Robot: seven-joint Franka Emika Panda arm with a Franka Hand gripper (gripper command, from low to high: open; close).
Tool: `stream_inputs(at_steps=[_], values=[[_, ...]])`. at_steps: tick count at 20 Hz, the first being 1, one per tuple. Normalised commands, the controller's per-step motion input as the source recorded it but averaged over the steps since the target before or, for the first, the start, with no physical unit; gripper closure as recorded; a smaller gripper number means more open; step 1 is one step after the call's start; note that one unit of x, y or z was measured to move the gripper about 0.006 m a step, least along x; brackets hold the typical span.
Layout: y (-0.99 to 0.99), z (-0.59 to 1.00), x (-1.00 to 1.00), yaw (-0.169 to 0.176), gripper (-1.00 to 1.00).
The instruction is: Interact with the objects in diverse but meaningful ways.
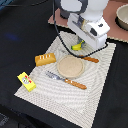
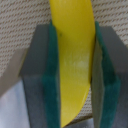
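Observation:
A yellow banana (image 2: 73,30) lies between my two green-padded fingers (image 2: 49,75) in the wrist view, and both pads press against its sides. In the exterior view my gripper (image 1: 80,45) is low over the far edge of the striped mat (image 1: 50,95), with the banana (image 1: 76,47) showing just under it. An orange-brown bread loaf (image 1: 45,59) lies on the mat toward the exterior view's left. A yellow block with a red label (image 1: 26,81) sits at the mat's near left corner. No tomato is in view.
A round tan plate (image 1: 71,66) sits mid-mat, with a wooden-handled fork (image 1: 65,80) in front of it and a knife (image 1: 90,59) behind it. A bowl (image 1: 122,17) stands on a brown board (image 1: 117,31) at the back right. A black cable hangs by the arm.

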Motion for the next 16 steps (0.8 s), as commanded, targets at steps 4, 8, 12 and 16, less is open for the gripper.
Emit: stream_inputs(at_steps=[4,8,12,16], values=[[0.11,1.00,-0.20,0.060,1.00],[0.02,1.00,-0.16,0.041,1.00],[-0.13,0.93,-0.01,0.027,1.00],[-0.73,0.69,0.16,0.001,1.00]])
